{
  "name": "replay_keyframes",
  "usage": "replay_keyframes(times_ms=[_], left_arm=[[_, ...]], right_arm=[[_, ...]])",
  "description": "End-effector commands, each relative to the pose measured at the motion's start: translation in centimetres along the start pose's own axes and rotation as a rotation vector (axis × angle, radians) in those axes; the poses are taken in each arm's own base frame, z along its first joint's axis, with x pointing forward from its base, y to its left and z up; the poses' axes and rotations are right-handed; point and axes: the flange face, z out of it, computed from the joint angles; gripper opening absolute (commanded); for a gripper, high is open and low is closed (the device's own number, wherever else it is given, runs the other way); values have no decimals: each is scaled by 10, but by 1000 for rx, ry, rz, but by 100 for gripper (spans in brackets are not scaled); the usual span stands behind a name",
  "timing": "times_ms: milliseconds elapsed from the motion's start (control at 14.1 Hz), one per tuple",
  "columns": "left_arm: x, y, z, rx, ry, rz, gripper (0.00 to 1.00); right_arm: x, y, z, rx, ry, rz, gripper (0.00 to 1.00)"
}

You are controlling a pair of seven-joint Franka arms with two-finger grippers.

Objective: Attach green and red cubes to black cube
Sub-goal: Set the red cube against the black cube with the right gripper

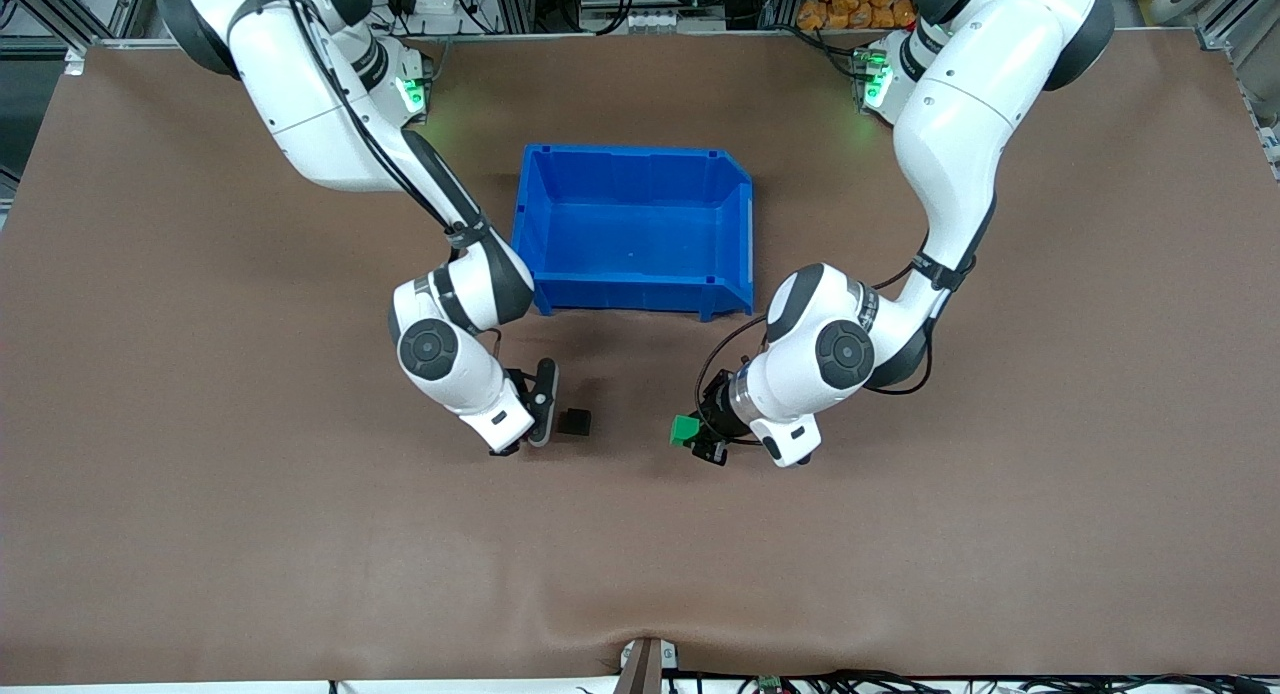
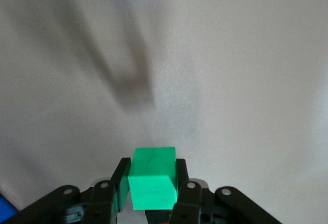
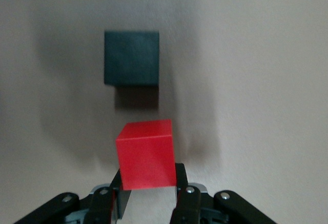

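My left gripper (image 1: 703, 440) is shut on the bright green cube (image 1: 684, 430), raised over the brown table on the side of the black cube toward the left arm's end. The left wrist view shows the green cube (image 2: 152, 180) clamped between the fingers of that gripper (image 2: 152, 168). The black cube (image 1: 574, 421) lies on the table, nearer the front camera than the blue bin. My right gripper (image 1: 543, 406) is just beside it. In the right wrist view this gripper (image 3: 148, 175) is shut on the red cube (image 3: 145, 152), a short gap from the black cube (image 3: 131, 57). The red cube is hidden in the front view.
An empty blue bin (image 1: 630, 292) stands at the table's middle, farther from the front camera than both grippers. The brown table (image 1: 640, 554) has a small bracket at its near edge.
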Motion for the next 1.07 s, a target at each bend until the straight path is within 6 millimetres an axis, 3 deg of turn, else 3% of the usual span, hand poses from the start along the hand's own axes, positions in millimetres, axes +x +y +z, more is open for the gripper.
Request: replay_keyframes(times_ms=[0,284,356,498,711,995], left_arm=[[-10,4,4,-9,-14,-19,0],[-8,4,5,-8,-13,-22,0],[-8,4,5,-7,-13,-22,0],[-8,4,4,-9,-12,-22,0],[-5,5,1,-12,-11,-25,0],[-4,6,1,-12,-11,-27,0]], right_arm=[[16,-3,0,-10,-3,29,4],[21,-9,5,-9,-5,35,8],[23,-10,6,-13,2,37,14],[22,-8,6,-26,8,51,100],[16,-4,3,-24,9,65,100],[8,5,-20,-20,5,86,100]])
